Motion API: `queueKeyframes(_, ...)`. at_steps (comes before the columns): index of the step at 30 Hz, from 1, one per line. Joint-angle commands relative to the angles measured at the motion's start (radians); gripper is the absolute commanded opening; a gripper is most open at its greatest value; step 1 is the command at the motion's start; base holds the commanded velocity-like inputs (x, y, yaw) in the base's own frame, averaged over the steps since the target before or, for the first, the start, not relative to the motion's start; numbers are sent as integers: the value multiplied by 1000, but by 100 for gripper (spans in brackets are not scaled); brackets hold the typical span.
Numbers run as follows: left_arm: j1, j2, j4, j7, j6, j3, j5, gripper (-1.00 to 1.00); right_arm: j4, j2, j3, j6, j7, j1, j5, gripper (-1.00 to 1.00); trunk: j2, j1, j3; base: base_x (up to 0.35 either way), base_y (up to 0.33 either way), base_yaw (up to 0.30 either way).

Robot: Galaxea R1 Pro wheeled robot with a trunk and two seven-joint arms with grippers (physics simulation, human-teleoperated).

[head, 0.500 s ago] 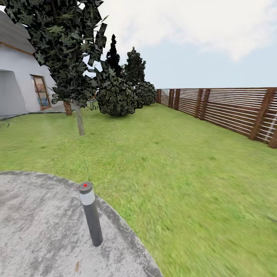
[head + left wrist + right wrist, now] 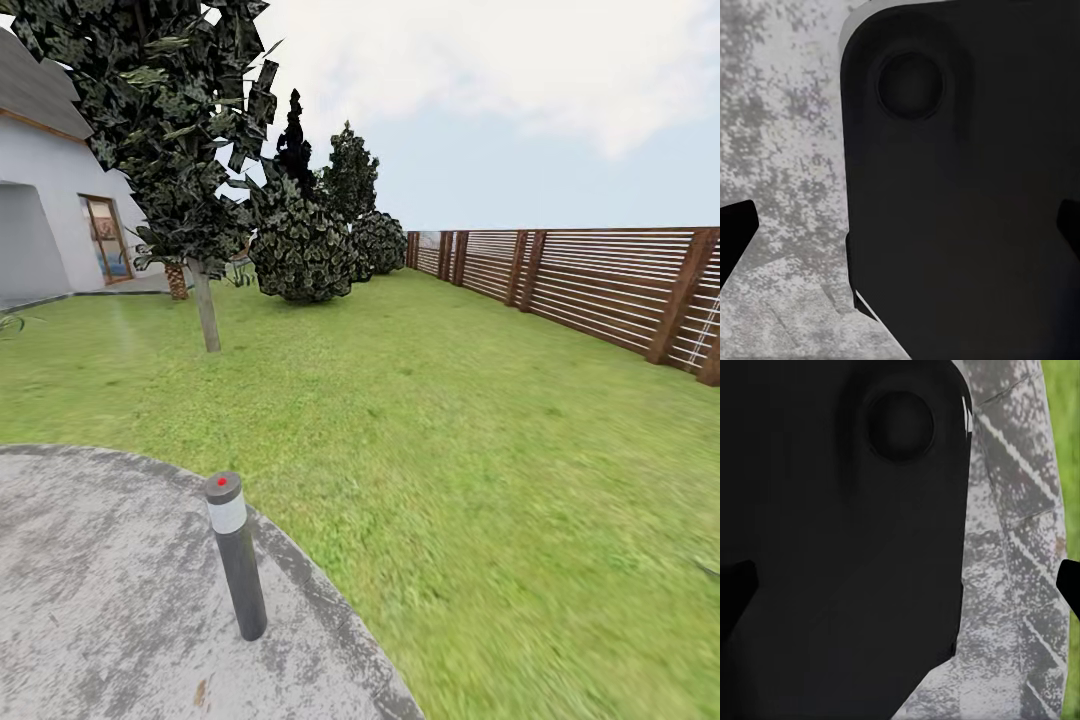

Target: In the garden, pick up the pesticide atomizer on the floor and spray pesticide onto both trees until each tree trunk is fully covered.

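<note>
- Tree trunk [image 2: 207, 312] at upper left of the head view shows no white specks; spraying looks unstarted.
- No atomizer visible on the lawn [image 2: 480, 450].
- Left claw [image 2: 900, 232] and right claw [image 2: 900, 585]: fingertips wide apart, holding nothing.

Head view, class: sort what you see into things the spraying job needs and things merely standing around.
Job: tree; tree trunk; garden lawn.
Standing around: grey bollard; paved patch; fence; dark conifers; house.

Grey bollard [image 2: 236, 555] upright on mottled paving [image 2: 90, 590], away from house [image 2: 45, 215].
</note>
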Motion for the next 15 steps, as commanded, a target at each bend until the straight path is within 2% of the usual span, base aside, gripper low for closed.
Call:
queueKeyframes(1, 0, 0, 0, 0, -1, 0, 0, 100, -1, 0, 0, 0, 0, 0, 0, 100, 0, 0, -1, 0, 0, 0)
queueKeyframes(15, -1, 6, 3, 2, -16, 9, 0, 100, -12, -5, 1, 1, -3, 0, -2, 100, 0, 0, -1, 0, 0, 0)
